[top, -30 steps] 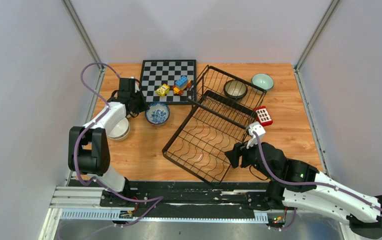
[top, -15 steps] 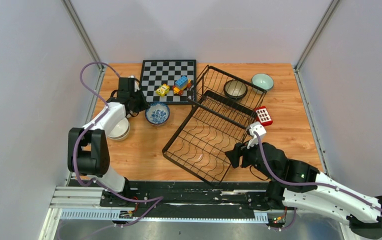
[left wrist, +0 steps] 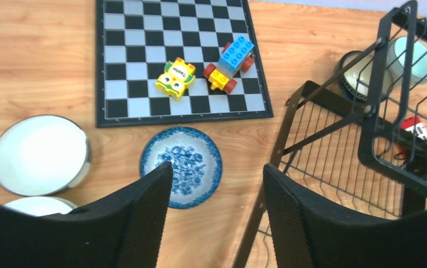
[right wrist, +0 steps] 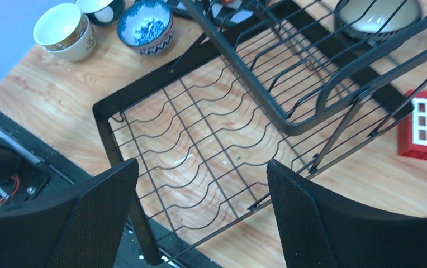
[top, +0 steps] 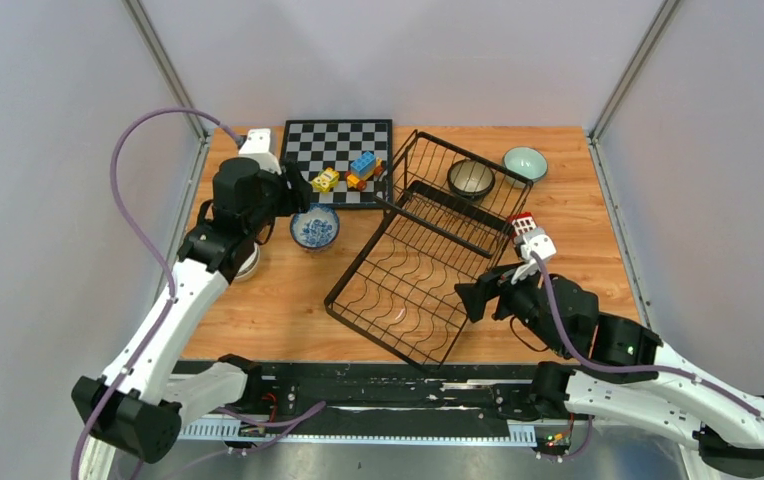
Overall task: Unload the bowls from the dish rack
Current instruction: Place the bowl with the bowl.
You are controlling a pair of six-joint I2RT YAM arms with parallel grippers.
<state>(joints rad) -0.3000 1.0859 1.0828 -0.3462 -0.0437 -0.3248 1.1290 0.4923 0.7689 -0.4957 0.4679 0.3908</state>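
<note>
The dish rack (top: 413,275) is a black wire basket lying askew mid-table, its raised end section toward the back. A dark speckled bowl (top: 471,178) sits behind that end section. A blue-and-white patterned bowl (top: 315,226) stands on the wood left of the rack, and a mint bowl (top: 525,162) stands beyond the rack's far right corner. My left gripper (left wrist: 217,167) hovers open above the table near the chessboard's front left corner, holding nothing. My right gripper (right wrist: 203,164) is open and empty over the rack's bare grid floor (right wrist: 200,128).
A chessboard (top: 338,160) with small toy blocks (top: 350,173) lies at the back left. White-inside bowls (left wrist: 39,154) stand stacked at the left table edge. A red and white block (top: 525,228) sits by the rack's right side.
My left arm has lifted up and away from the patterned bowl, and its jaws have widened. The right gripper has risen slightly toward the right and opened wider.
</note>
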